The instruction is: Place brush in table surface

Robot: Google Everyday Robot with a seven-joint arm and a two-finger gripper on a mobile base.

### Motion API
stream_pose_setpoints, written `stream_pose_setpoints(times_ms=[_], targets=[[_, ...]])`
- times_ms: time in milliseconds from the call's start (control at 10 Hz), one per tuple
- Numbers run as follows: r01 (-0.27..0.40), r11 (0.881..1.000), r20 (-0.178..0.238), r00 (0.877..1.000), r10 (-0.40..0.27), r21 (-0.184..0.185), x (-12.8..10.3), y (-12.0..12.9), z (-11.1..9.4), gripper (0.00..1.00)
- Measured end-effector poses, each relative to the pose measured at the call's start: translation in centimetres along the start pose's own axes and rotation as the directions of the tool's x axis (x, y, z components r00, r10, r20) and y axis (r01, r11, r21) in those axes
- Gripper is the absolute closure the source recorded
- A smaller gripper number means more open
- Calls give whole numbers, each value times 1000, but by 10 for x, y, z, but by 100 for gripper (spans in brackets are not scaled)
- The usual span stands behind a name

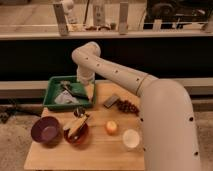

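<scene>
A brush-like thing with a pale wooden handle (75, 123) lies across a brown bowl (76, 135) at the front left of the wooden table (95, 152). My white arm reaches from the lower right up and over to the left. My gripper (74, 90) hangs down over the green tray (52, 97) at the table's back left, well above the grey items in it. It is well behind the bowl and apart from the brush.
A purple bowl (46, 130) stands left of the brown bowl. An orange fruit (111, 127), a white cup (131, 138), dark grapes (128, 106) and a dark flat block (111, 101) lie on the table's right half. A rail runs behind the table.
</scene>
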Motion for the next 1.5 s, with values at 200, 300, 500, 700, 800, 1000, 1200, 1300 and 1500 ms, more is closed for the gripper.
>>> stream_pose_setpoints(times_ms=[200,300,500,700,800,1000,1200,1300,1500], targets=[[-58,998,1,998,58,38,12,-31,22,20],[-115,992,-2,993,115,60,21,-44,36,20],[-208,973,-4,978,210,99,24,-65,73,20],[-310,940,0,950,314,145,24,-77,106,20],[-325,933,5,945,328,156,20,-80,110,20],[-326,932,4,944,329,156,22,-80,106,20],[-325,933,2,944,329,156,22,-80,106,20],[-323,933,2,945,326,157,21,-81,106,20],[-323,933,2,945,327,157,21,-81,106,20]])
